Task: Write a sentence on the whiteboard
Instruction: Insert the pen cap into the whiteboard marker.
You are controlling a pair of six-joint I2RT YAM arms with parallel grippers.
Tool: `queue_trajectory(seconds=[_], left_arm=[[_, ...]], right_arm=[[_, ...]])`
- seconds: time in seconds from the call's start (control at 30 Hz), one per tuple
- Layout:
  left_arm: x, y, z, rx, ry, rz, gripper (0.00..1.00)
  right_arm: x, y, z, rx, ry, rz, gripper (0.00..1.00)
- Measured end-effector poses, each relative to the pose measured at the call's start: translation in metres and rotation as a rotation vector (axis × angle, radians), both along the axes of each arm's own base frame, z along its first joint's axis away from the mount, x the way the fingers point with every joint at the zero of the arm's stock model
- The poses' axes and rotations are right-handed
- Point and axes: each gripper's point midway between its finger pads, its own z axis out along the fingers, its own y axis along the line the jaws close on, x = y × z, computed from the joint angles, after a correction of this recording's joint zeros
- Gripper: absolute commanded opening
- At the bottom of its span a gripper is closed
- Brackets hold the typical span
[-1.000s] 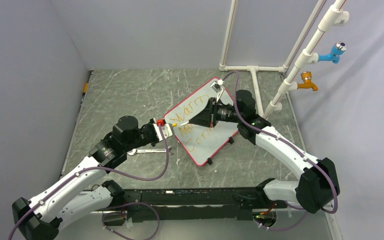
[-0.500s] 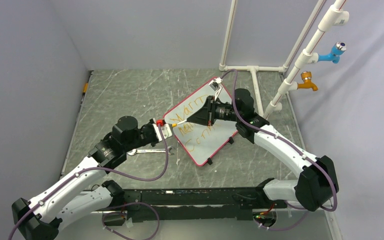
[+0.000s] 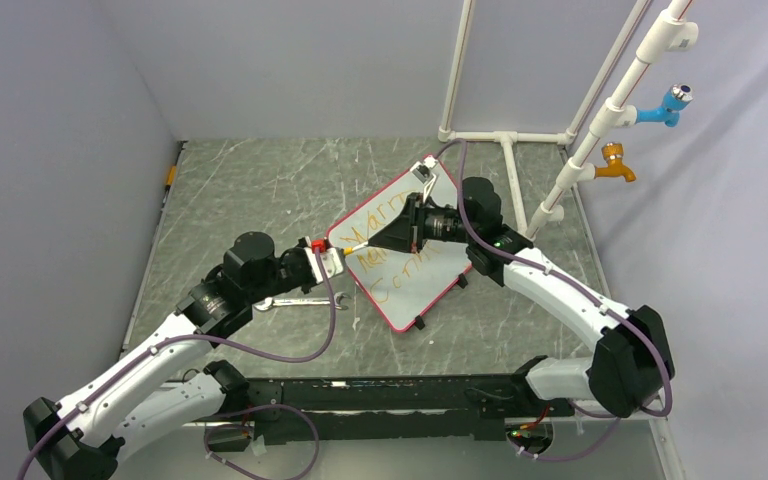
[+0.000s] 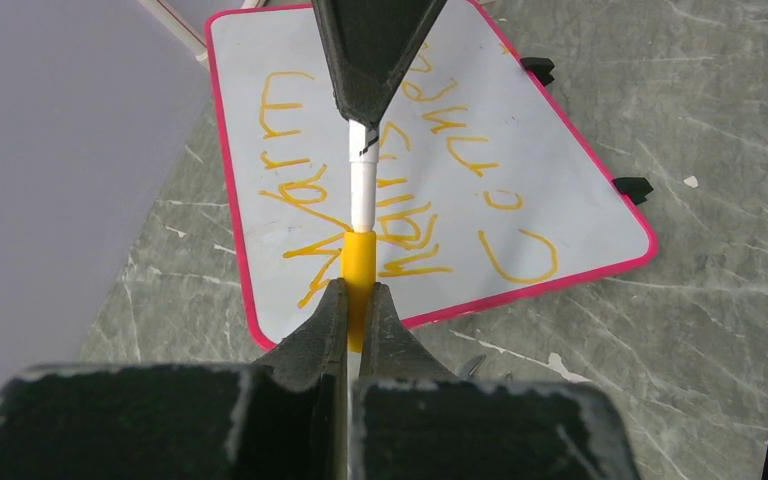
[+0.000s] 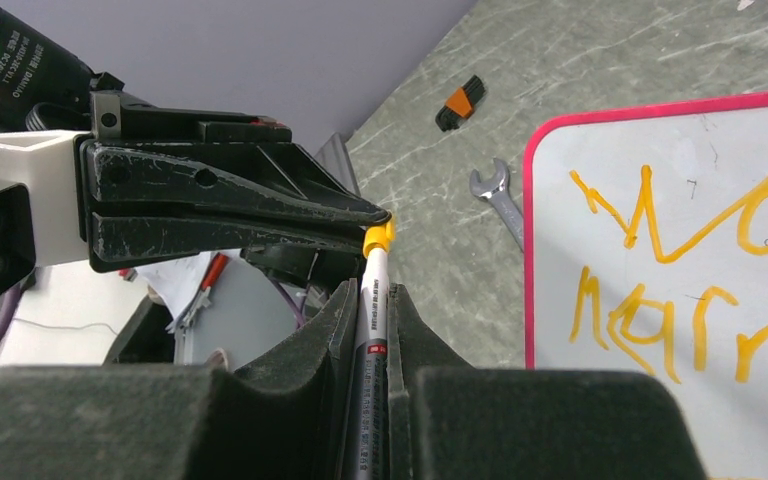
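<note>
The whiteboard (image 3: 430,282) lies tilted on the table, pink-rimmed, with yellow-orange words written on it (image 4: 560,170) (image 5: 610,170). A white marker (image 4: 362,190) (image 5: 372,320) hangs high above the board's left corner, its tip end inside a yellow cap (image 4: 360,262) (image 5: 377,237) (image 3: 347,251). My left gripper (image 4: 359,300) (image 3: 336,257) is shut on the cap. Facing it, my right gripper (image 5: 370,295) (image 3: 378,240) is shut on the marker's barrel. The two grippers meet nose to nose along the marker.
A silver wrench (image 3: 295,301) (image 5: 495,195) lies on the table left of the board, under my left wrist. A small black-and-orange tool (image 5: 460,105) sits by the left wall. White pipes (image 3: 600,130) with a blue and an orange tap stand at the back right.
My right arm has slid a little to the left, bringing the marker closer into the cap held by the left gripper. The left arm and the board have stayed put.
</note>
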Motion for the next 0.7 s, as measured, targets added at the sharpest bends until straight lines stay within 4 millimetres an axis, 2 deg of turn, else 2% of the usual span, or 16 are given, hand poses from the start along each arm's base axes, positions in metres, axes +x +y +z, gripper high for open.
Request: queue_trajectory(seconds=[0.3,0.7], left_arm=[[0.0,0.0,-0.002,-0.001,0.009,0.001,0.0],[-0.002,0.001,-0.006,-0.011,0.037,0.001,0.0]], right_arm=[[0.0,0.005,-0.003,-0.004,0.011,0.001,0.0],[-0.005,0.024,-0.013,-0.009,0.034,0.027,0.0]])
